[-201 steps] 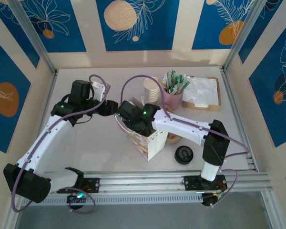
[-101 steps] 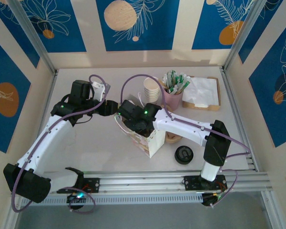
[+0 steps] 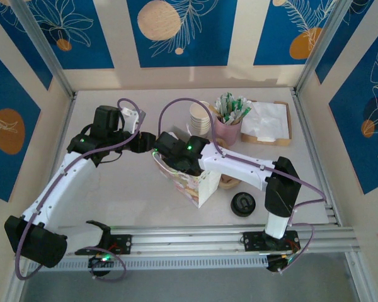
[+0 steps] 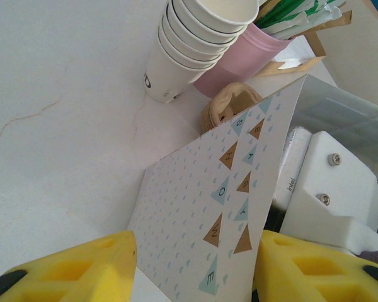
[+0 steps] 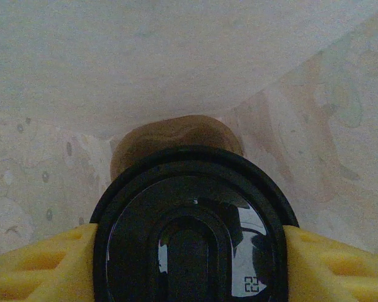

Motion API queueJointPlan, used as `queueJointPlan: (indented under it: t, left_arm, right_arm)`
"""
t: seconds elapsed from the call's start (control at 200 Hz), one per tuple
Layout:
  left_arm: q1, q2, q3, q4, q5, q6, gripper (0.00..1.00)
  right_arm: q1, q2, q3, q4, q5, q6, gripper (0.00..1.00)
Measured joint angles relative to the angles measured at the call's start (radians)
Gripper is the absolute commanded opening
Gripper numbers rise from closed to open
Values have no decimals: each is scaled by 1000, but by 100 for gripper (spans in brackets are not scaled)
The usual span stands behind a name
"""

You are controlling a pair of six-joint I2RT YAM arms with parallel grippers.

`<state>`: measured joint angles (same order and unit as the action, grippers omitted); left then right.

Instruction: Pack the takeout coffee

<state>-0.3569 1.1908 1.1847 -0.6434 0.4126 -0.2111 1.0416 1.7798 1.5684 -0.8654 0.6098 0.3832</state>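
The coffee cup (image 5: pixel 192 239), of which the black lid was the visible part, sat low in the right wrist frame inside the paper bag (image 3: pixel 198 185), pale patterned paper walls rising around and above it. The right pincer (image 5: pixel 189 267) grasped the cup, a yellow finger pressed against each side of the lid at the bottom left and bottom right corners. In the overhead frame that pincer (image 3: pixel 179 165) was sunk into the open mouth of the bag, just left of centre. The bag stood upright on the worktop (image 3: pixel 113 189). The left pincer (image 3: pixel 148 143) was part open at the bag's upper left rim; in its own wrist frame the bag's printed side (image 4: pixel 201 239) ran down between the yellow fingers (image 4: pixel 82 270). Just behind the bag, toward the top of the overhead frame, lay a stack of paper cups (image 3: pixel 198 118) beside a pink cup (image 3: pixel 228 129) of sachets, with a tray of napkins (image 3: pixel 268 123) further right. A loose black lid (image 3: pixel 244 204) lay on the worktop right of the bag.
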Motion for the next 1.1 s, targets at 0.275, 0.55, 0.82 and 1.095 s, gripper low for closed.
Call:
queueJointPlan:
  t: [0.275, 0.55, 0.82, 1.095]
  left_arm:
    - [0, -13, 0, 0, -3, -11, 51]
    - [0, -13, 0, 0, -6, -18, 51]
    - [0, -13, -19, 24, -21, -26, 50]
    - [0, -13, -24, 33, -25, -26, 50]
  right_arm:
    - [-8, 0, 3, -4, -16, 2, 45]
    - [-21, -9, -23, 39, -38, 12, 45]
    - [-43, -12, -29, 57, -63, 39, 45]
    - [-46, 34, -17, 94, -55, 64, 45]
